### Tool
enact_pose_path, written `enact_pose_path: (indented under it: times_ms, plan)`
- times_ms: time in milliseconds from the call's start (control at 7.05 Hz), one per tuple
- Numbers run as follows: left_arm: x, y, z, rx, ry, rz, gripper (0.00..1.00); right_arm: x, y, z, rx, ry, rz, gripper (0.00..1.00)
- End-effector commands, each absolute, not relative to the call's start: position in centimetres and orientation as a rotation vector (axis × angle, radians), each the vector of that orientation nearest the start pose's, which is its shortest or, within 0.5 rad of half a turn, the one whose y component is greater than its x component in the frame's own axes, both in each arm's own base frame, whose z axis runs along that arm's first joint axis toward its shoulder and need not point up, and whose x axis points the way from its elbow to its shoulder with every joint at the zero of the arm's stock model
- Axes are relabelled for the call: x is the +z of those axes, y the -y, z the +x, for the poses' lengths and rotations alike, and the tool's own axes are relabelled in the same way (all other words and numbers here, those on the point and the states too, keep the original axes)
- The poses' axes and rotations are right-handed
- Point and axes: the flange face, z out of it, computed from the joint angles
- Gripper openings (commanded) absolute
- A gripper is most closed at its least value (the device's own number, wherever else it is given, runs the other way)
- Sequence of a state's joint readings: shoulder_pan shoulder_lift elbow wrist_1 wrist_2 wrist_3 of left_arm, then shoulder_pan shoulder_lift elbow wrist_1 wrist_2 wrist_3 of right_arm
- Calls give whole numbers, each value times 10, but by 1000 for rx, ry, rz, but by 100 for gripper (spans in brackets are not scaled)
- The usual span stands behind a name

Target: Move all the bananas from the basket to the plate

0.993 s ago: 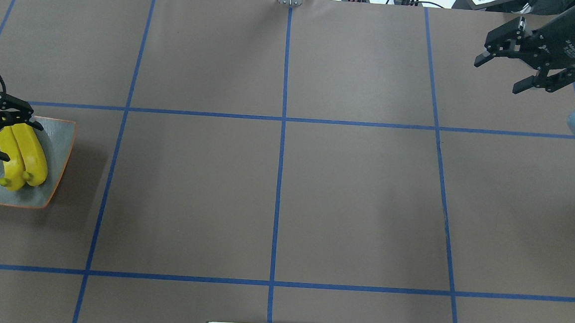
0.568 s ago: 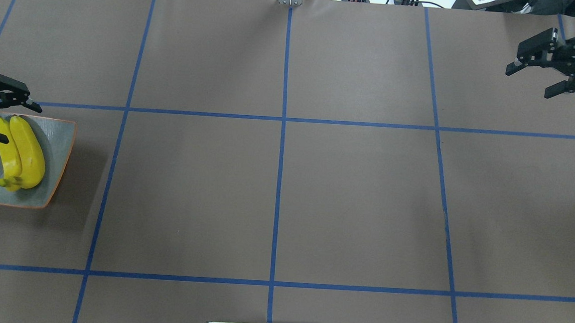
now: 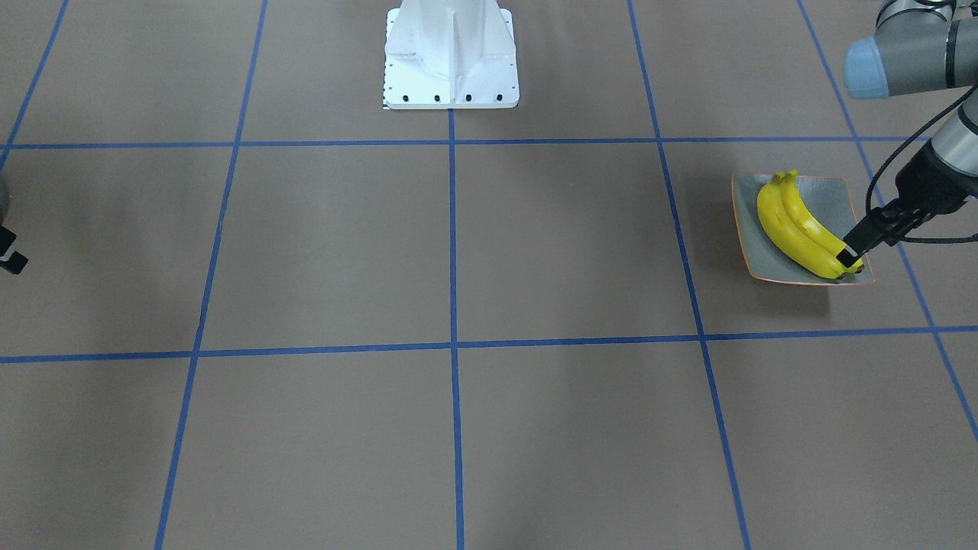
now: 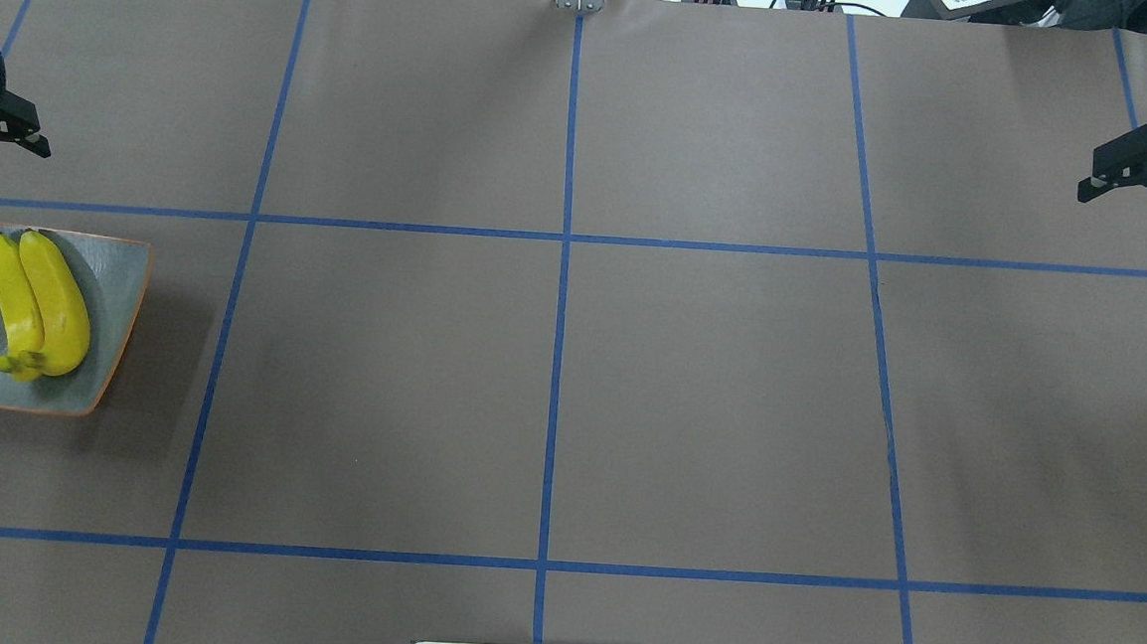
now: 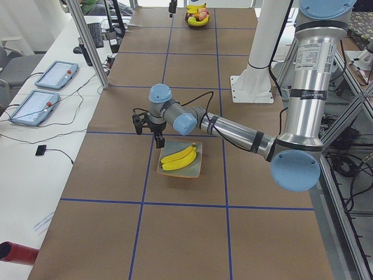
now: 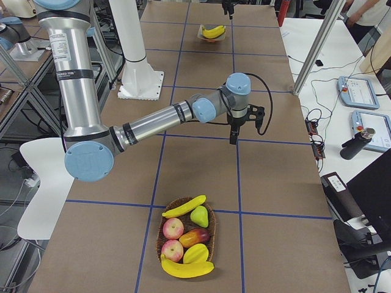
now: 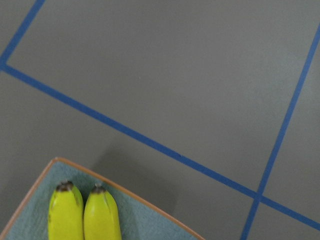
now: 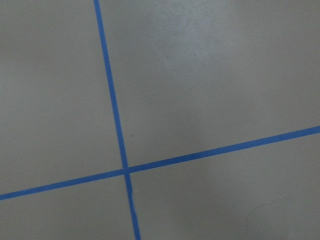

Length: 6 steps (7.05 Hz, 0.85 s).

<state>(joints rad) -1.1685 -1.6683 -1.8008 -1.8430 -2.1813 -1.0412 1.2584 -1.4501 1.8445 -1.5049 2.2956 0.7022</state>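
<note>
blue tape lines (image 4: pixel 557 361) cross the brown table (image 4: pixel 709 390), a tablet (image 5: pixel 56 74) beside it.

The bench (image 4: pixel 551 360) is covered in brown and crossed by a grid of blue lines. The plate (image 4: pixel 123 280) is glazed grey-green and edged in orange. The bananas (image 4: pixel 66 316) on it are coloured bright yellow, dark at the tips.

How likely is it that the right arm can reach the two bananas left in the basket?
Probably yes: both bananas lie uncovered on top of the other fruit, and the right gripper hovers open and empty nearby.
</note>
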Motion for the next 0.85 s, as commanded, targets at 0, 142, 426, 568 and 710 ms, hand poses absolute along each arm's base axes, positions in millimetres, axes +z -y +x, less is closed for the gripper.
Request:
enact_pose_path:
  times_ms: [0,142,426,568,710]
  plan:
    - [470,533,136,-320,-792,90,100,484,523,-91,118,764,17,100]
    - [474,533,135,-289,-776,90,100,489,520,-90,112,764,17,100]
    - [478,536,120,-203,-740,108,100,504,513,-75,82,760,23,100]
    - [480,537,117,-186,-723,96,100,522,517,-57,65,754,26,100]
    - [480,541,112,-145,-704,131,100,541,515,-47,44,745,19,100]
